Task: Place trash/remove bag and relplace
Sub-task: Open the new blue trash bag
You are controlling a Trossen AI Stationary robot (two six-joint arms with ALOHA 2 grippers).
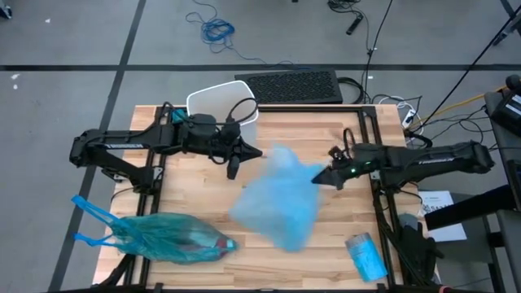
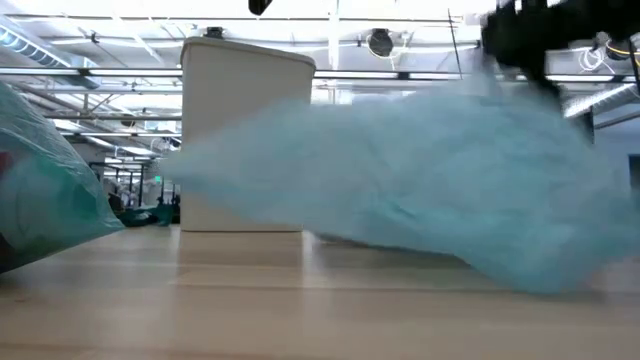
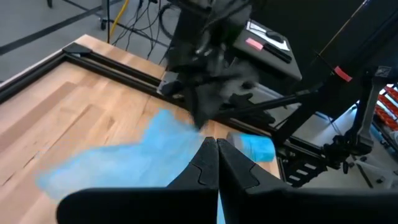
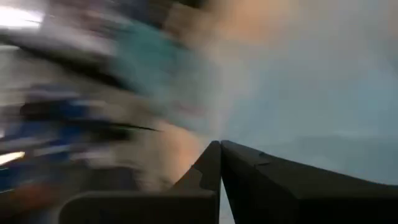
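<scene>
While pinching empty blue bag (image 1: pixel 278 202) mid-table, right gripper (image 1: pixel 319 177); left gripper (image 1: pixel 234 165) pressed together near white bin (image 1: pixel 220 102).

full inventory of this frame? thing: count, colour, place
fresh bag: 1, pale blue, mid-table, blurred, pinched at one corner by the right gripper
full bag: 1, teal, tied, front-left of table, reddish contents showing through
bin: 1, white, back edge of table, no liner seen
bag roll: 1, blue, front-right table edge
keyboard: 1, black, behind the table
table: 1, light wood
left gripper: shut, empty, in front of the bin
right gripper: shut on the fresh bag
</scene>
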